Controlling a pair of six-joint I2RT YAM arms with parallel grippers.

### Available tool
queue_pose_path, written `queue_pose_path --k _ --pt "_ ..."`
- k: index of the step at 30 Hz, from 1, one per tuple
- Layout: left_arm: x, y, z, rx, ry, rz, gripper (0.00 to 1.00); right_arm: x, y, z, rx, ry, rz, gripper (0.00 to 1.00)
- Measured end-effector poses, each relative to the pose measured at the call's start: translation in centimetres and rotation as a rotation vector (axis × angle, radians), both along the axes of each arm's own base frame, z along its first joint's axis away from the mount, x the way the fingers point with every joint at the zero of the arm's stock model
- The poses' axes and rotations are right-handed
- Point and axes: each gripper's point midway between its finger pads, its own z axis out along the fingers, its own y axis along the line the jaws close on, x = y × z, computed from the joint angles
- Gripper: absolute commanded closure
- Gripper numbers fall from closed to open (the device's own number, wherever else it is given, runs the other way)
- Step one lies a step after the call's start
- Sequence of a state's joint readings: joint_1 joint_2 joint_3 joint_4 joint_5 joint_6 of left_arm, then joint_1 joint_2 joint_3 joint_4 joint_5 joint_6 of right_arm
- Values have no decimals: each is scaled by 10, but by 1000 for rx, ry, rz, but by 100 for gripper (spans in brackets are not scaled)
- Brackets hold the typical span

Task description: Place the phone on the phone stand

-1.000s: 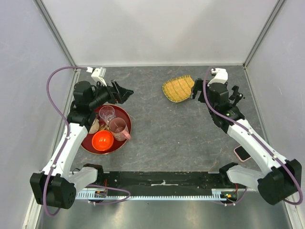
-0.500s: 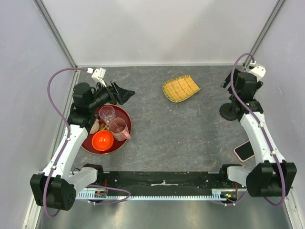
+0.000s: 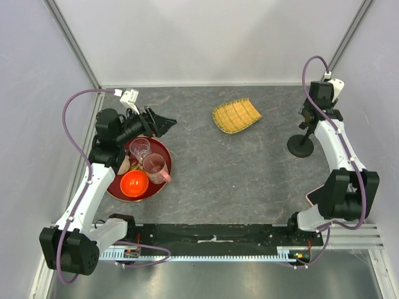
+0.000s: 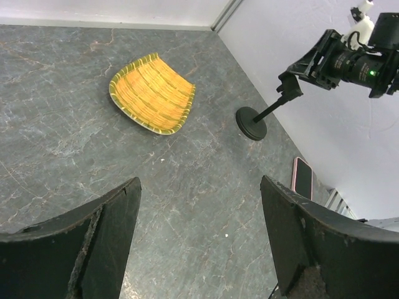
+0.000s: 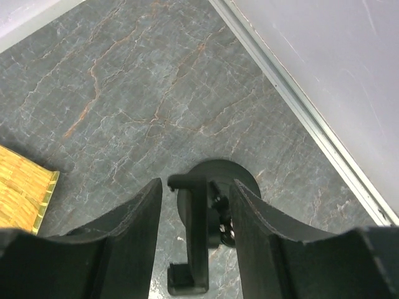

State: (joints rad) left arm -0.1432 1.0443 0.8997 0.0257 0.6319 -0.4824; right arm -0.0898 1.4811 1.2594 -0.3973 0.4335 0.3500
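The phone stand (image 3: pixel 300 147), black with a round disc base, stands near the right wall. My right gripper (image 3: pixel 306 118) hangs right over it. In the right wrist view the stand's upright cradle arm (image 5: pixel 198 249) sits between the two fingers of my right gripper (image 5: pixel 194 187), with a narrow gap showing on the left side, so the jaws are open around it. The phone (image 4: pixel 302 177), black screen and pink edge, lies flat near the front right; from above only a pink sliver (image 3: pixel 308 198) shows beside the right arm. My left gripper (image 3: pixel 163 123) is open and empty above the table, and the left wrist view of it (image 4: pixel 199 182) shows bare table between the fingers.
A yellow woven tray (image 3: pixel 235 115) lies at the back middle. A red tray (image 3: pixel 112 190) at the left holds a clear glass (image 3: pixel 139 148), a pink cup (image 3: pixel 156 167) and an orange bowl (image 3: pixel 134 183). Walls close in the left, back and right.
The right arm swung from beside the woven tray to the right wall, over the stand, and its jaws narrowed around the cradle arm. The left arm stayed put.
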Motion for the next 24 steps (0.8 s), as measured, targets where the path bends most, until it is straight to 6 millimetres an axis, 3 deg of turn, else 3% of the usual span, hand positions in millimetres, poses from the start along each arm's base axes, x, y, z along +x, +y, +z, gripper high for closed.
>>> queue_pose_path --k 4,10,13,14,15,17,19,22,24 --pt "0 -1 -2 0 7 -4 17 13 0 -11 -11 74 36 49" --pt "0 -1 -3 -3 13 -6 17 9 7 -24 7 140 83 51" --pt "0 -1 -3 -5 15 -6 18 9 7 -24 3 145 94 70" --pt "0 -1 -3 -5 15 -6 18 9 7 -24 2 146 102 85" --pt "0 -1 -3 -5 15 -6 17 10 8 -24 3 146 108 93" --pt "0 -1 -3 -5 16 -6 18 11 9 -25 4 147 127 100" --pt "1 -1 -4 -5 18 -6 18 11 11 -24 -1 150 150 100" --pt "2 -1 -6 -4 24 -6 18 11 31 -19 0 151 234 100" --pt "4 -2 -9 -3 35 -6 18 10 66 -15 -11 147 365 100"
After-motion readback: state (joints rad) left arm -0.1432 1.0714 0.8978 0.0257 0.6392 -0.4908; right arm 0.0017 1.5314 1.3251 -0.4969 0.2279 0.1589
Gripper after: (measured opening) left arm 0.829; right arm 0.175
